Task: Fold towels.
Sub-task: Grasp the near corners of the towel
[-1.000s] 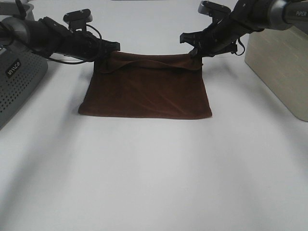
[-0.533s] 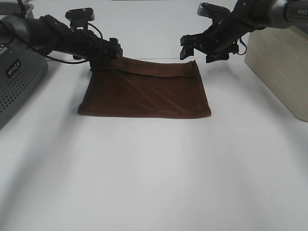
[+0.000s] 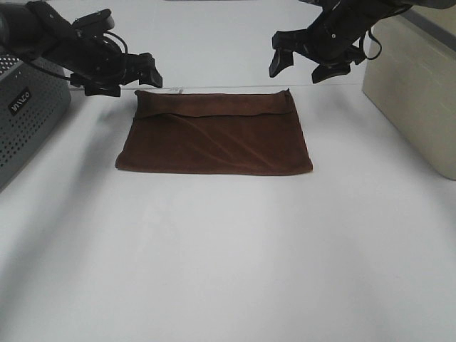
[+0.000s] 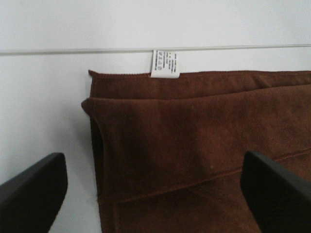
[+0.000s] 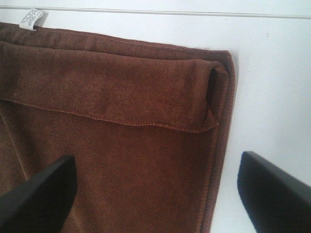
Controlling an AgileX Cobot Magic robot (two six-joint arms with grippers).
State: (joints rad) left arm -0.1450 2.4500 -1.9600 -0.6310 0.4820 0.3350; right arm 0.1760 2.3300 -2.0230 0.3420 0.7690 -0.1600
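While lying flat on the white table [image 3: 228, 271], shows as one dark reddish-brown towel [image 3: 214, 142], folded over, with a narrow doubled band along the far edge. Sits toward the far middle of the table, between the two arms. Carries a small white tag [image 4: 164, 64] on that far edge, near the left corner, poking out onto the bare tabletop.

Over to the left gripper [image 3: 128, 80] now: hangs above the table just off the towel's far left corner, apart from the cloth. Spreads its black fingers [image 4: 34, 194] wide, with nothing between them, only a look down onto the folded corner.

Across to the right gripper [image 3: 304, 65]: hovers above the far right corner, clear of the fabric too. Stands wide as well, black fingertips [image 5: 272, 189] far apart, gripping nothing.

Down in the right wrist view, catches the folded flap ending in a small open loop at the corner, hem stitching running along its edge.

Off at the table's left, a grey perforated box [image 3: 28, 121]; off at the right, a cream-coloured box [image 3: 413, 92].
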